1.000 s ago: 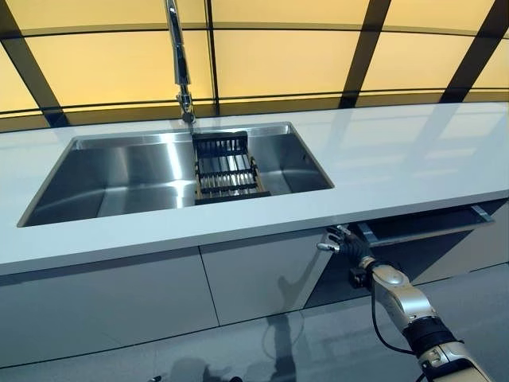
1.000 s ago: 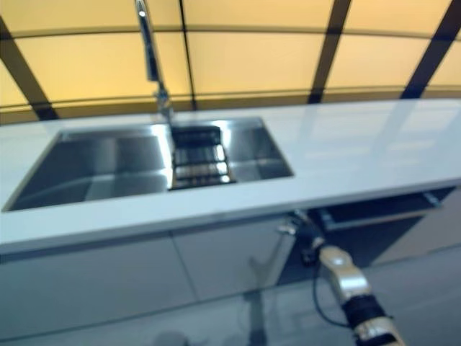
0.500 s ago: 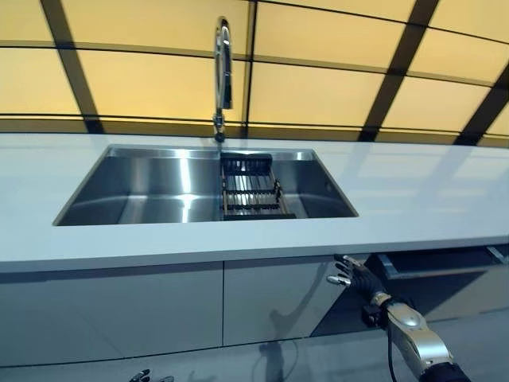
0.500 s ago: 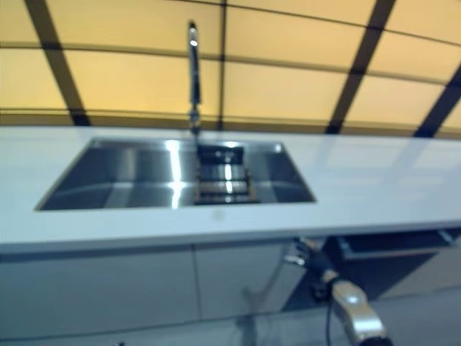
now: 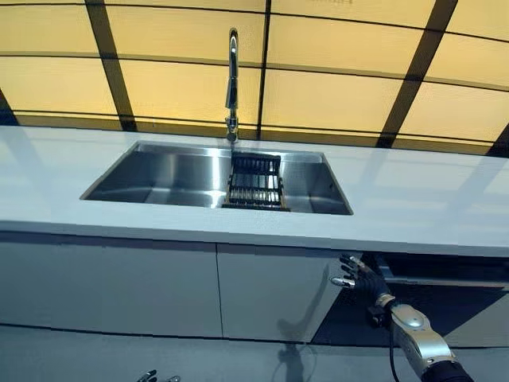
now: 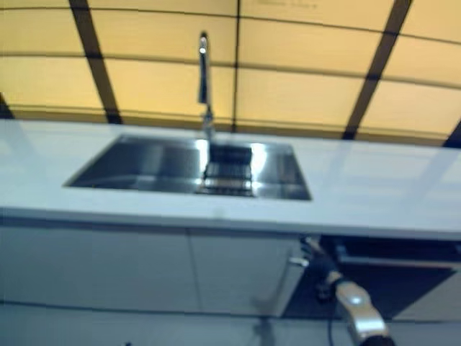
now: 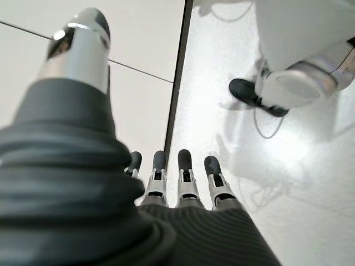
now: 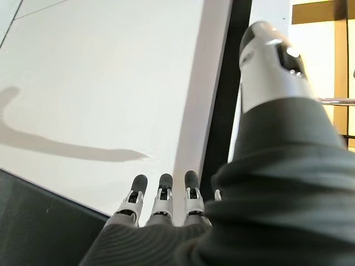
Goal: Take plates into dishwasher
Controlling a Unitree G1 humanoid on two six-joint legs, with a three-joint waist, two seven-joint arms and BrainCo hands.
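No plate shows in any view. The dishwasher is a dark opening under the white counter at the right, its door partly open. My right hand is open with fingers spread, empty, just in front of the opening's left edge beside a white cabinet door. Its wrist view shows straight fingers pointing at that white panel and the dark gap. My left hand is open and empty, hanging low toward the floor; only its fingertips show at the bottom of the left eye view.
A steel sink is set in the white counter, with a black dish rack inside and a tall faucet behind it. White cabinet doors run under the counter. Yellow panels stand behind.
The whole picture has shifted, so the camera has moved; the sink now sits further right. My right hand stays open by the dishwasher's left edge.
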